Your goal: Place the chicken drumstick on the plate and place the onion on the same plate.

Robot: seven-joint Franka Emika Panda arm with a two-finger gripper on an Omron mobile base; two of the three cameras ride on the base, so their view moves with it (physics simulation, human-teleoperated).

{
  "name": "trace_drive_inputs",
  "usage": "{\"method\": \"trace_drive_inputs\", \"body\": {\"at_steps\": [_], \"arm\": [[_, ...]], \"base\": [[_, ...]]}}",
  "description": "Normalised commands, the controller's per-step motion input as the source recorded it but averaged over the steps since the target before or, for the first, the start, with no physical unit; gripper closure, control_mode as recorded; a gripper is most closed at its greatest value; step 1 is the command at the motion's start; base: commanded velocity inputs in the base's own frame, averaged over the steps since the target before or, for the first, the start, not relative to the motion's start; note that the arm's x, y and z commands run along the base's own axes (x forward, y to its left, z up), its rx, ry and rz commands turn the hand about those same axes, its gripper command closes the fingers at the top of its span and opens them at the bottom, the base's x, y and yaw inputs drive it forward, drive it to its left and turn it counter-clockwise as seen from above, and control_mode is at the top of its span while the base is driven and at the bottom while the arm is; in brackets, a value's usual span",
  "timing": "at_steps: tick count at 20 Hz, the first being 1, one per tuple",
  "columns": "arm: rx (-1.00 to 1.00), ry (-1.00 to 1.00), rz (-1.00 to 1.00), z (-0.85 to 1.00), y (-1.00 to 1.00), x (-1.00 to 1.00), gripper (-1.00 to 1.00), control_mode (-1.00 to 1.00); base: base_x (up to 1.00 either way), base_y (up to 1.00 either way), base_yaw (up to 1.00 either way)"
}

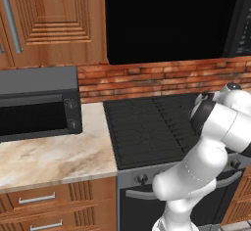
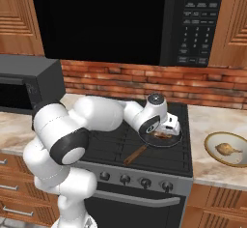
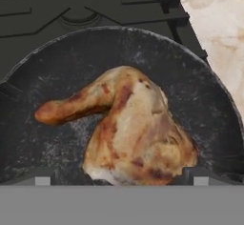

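The chicken drumstick (image 3: 131, 133), browned with its bone end pointing left in the hand view, lies in a dark frying pan (image 3: 62, 76) on the stove. My gripper (image 3: 121, 178) hangs close over it, open, with one fingertip (image 3: 43, 178) on each side of the meat and nothing held. From the right base view, the gripper (image 2: 167, 131) is down over the pan (image 2: 161, 140) at the stove's front right. The onion is out of view.
The pan's wooden handle (image 2: 135, 155) points toward the stove front. A plate (image 2: 226, 148) with a browned chicken piece stands on the right counter. A countertop microwave (image 1: 39, 105) sits left of the stove (image 1: 147, 127). The brick wall runs behind.
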Motion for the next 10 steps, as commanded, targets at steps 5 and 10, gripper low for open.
{"method": "trace_drive_inputs", "body": {"at_steps": [5, 10], "arm": [[0.0, -0.05, 0.01, 0.0, -0.27, 0.04, -1.0, -1.0], [0.0, -0.05, 0.0, 0.0, -0.21, 0.05, -1.0, -1.0]], "base": [[0.0, 0.0, 0.0], [0.0, 0.0, 0.0]]}}
